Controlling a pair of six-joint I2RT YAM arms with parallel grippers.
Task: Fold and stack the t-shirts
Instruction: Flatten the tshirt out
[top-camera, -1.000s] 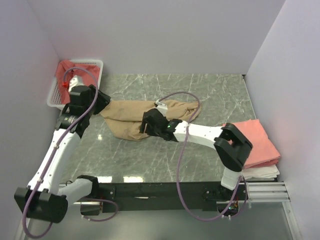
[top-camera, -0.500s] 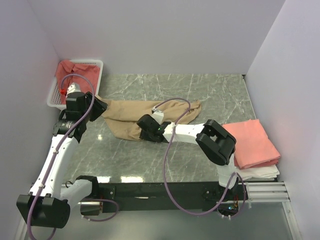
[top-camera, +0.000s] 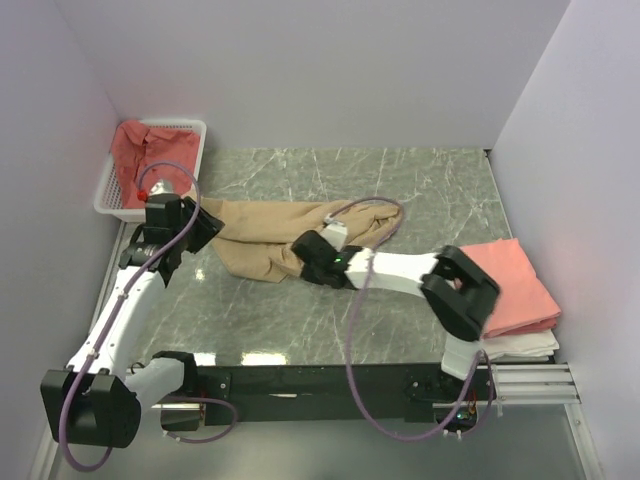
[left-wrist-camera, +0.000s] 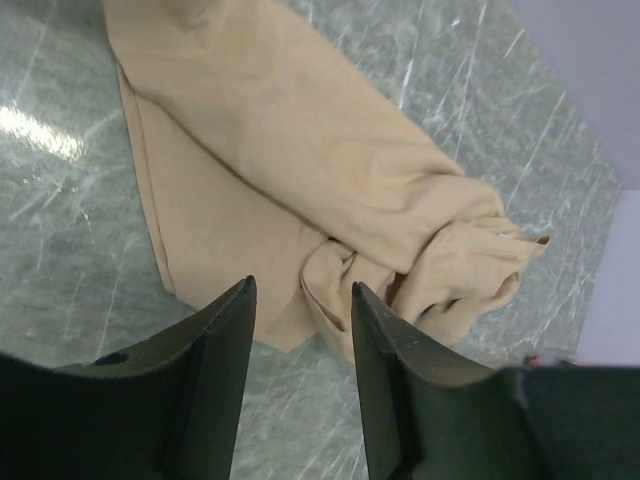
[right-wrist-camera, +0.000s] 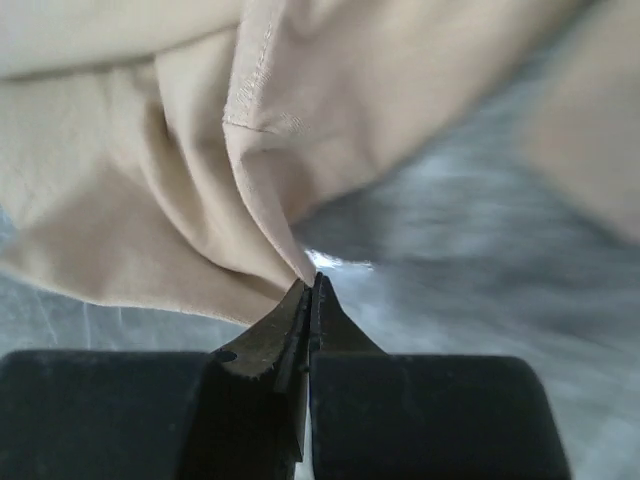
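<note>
Cloth held by almost nothing is the main risk here. The right gripper (right-wrist-camera: 312, 285) has its jaws pressed flat together. The tan t-shirt (right-wrist-camera: 140, 170) reaches them only through the pointed tip of one hemmed fold, which seems to be pinched right at the fingertips. The rest of the shirt lies bunched ahead of those tips and off to their left, on the marble table (top-camera: 420, 180).

The left gripper (left-wrist-camera: 300, 290) has its jaws partly open with nothing between them. It hovers over the shirt's other end, with a flat panel and a twisted knot of fabric lying beyond its fingers (left-wrist-camera: 225, 340).

Several things could go wrong from here:
- **Slipping out:** the right-hand bite looks so shallow that any pull to spread the shirt may draw the fold out, leaving the jaws closed on air.
- **Wrong layer:** even if the bite holds, it may have taken one layer or a sleeve hem instead of a true corner, so the cloth would rise twisted, not flat.
- **Grabbing the knot:** if the left gripper comes down on the knot, it could seize several layers at once and lock the twist in.
- **Dragging:** pulling both ends while the middle is bunched could drag the heap across the table without opening it.

A folded coral t-shirt (top-camera: 510, 285) rests well to the right of the right gripper. A red t-shirt (top-camera: 140, 150) sits in the basket (top-camera: 190, 125) just beyond the left gripper.
</note>
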